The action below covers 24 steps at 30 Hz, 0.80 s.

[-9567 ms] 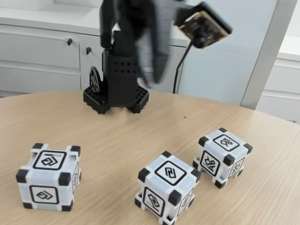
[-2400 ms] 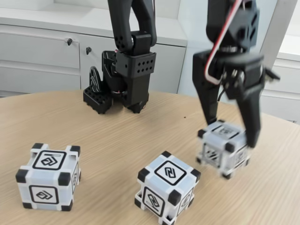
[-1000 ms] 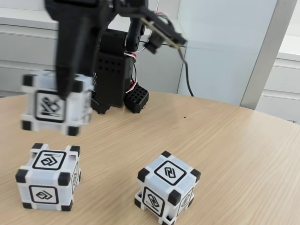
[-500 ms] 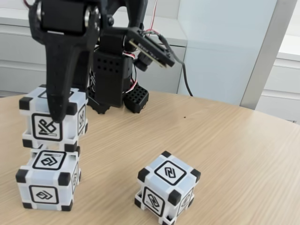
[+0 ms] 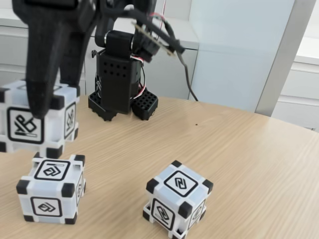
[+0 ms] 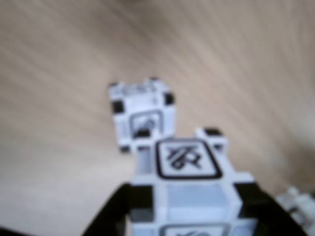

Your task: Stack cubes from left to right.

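3 white black-cornered cubes: held cube [image 5: 37, 118] aloft above left cube [image 5: 51, 188]; middle cube [image 5: 177, 196] apart.

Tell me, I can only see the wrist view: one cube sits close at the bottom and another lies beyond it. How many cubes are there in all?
Observer: Three. The fixed view shows a third cube standing alone on the table, to the right of the other two.
Operator: Is the near cube resting on something?
Observer: No. The gripper holds the held cube up off the table, with its black fingers clamped on it.
Operator: Is it over another cube?
Observer: Not squarely. In the fixed view it hangs above and to the left of the left cube, so it looks offset.
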Available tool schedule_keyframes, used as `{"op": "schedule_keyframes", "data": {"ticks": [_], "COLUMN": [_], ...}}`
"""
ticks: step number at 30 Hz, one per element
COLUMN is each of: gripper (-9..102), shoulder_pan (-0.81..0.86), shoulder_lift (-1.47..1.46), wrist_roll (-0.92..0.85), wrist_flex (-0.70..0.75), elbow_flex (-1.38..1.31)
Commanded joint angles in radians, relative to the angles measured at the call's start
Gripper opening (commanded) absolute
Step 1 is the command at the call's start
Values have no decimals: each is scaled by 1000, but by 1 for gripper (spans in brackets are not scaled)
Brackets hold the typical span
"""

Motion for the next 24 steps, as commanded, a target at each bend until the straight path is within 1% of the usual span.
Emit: {"op": "schedule_keyframes", "data": {"ticks": [1, 8, 24], "gripper": [0, 0, 0], "shoulder_pan": [-6, -6, -6], "shoulder_lift": [-17, -107, -158], "wrist_roll": [6, -11, -77], "wrist_flex": [-5, -3, -3], "elbow_flex": [-61, -61, -46]}}
